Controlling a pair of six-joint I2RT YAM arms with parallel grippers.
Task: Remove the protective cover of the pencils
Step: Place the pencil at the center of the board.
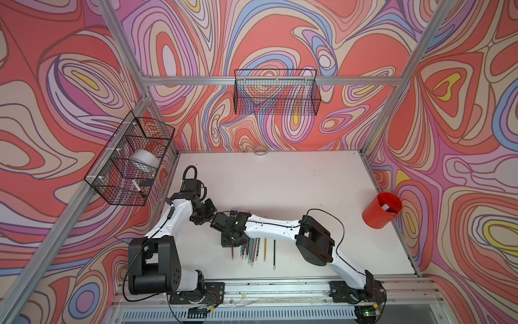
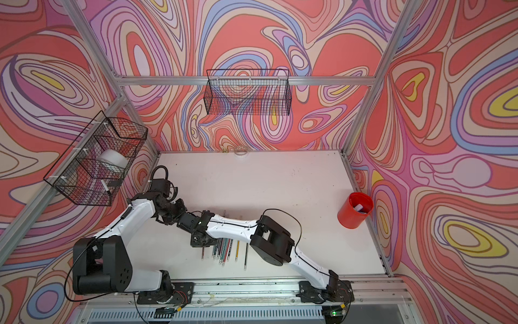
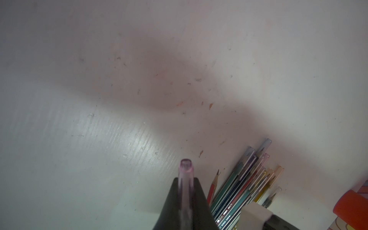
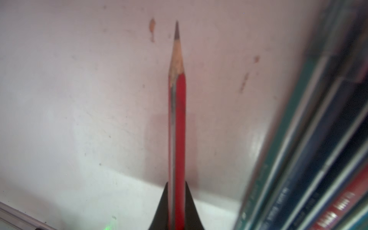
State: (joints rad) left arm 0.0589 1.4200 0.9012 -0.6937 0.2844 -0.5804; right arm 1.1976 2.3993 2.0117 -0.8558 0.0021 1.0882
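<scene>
Tools meet toward 8 o'clock on the tabletop: left tool clamped tight on a lavender protective cover, right tool pinching a red pencil, its tip bare. The cover has already been pulled off the pencil, I'd say. At 6 o'clock the remaining pencils lie bunched, half under the right arm. A red cup stands at 3 o'clock.

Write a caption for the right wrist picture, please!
Right arm's fingers shut on a red pencil, sharpened tip bare.
</scene>
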